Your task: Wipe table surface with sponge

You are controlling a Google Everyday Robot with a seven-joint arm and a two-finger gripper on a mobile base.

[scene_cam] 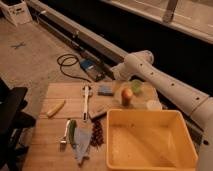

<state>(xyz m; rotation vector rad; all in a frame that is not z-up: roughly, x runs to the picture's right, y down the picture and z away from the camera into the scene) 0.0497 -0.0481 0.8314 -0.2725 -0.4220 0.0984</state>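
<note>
A small blue sponge lies on the wooden table near its far edge. The white arm reaches in from the right. My gripper hangs just behind and slightly right of the sponge, at the table's far edge and well above it. It does not touch the sponge.
A large yellow bin fills the table's right front. An orange-red fruit, a green object and a white cup stand right of the sponge. A banana, a brush, a utensil and a cloth lie to the left. A black chair is left of the table.
</note>
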